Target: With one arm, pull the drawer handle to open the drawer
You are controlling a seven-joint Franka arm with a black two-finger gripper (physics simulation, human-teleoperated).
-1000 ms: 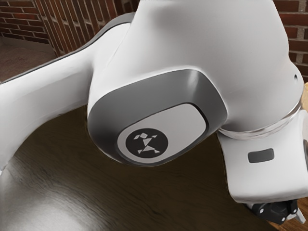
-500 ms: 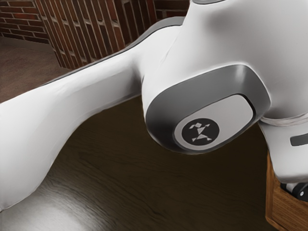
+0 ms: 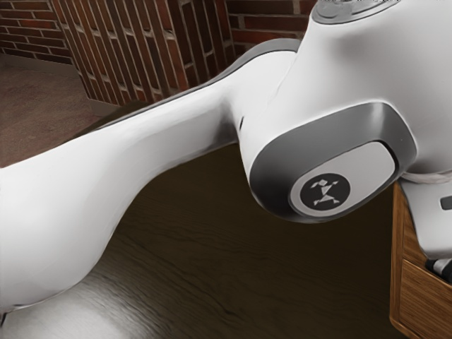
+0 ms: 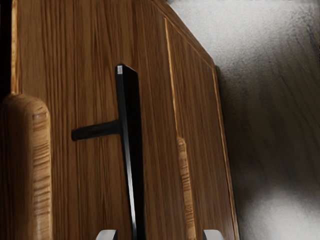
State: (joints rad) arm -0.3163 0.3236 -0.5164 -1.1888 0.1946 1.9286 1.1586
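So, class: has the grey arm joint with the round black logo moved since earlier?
Yes: that grey joint shifted toward the exterior view's right, nearer the brown wooden cabinet.

The one sign is a round black badge point(image 3: 323, 192) on the arm point(image 3: 141, 176), set at the lower-left end of the pale grey oval cap point(image 3: 353, 166) that covers the joint housing. It bears a white emblem made of small angular shards, arranged like a striding figure with its limbs spread, tilted on the disc. It carries no letters or digits. On the wooden drawer front point(image 4: 90, 100) and its black handle point(image 4: 131, 165) no writing can be read.
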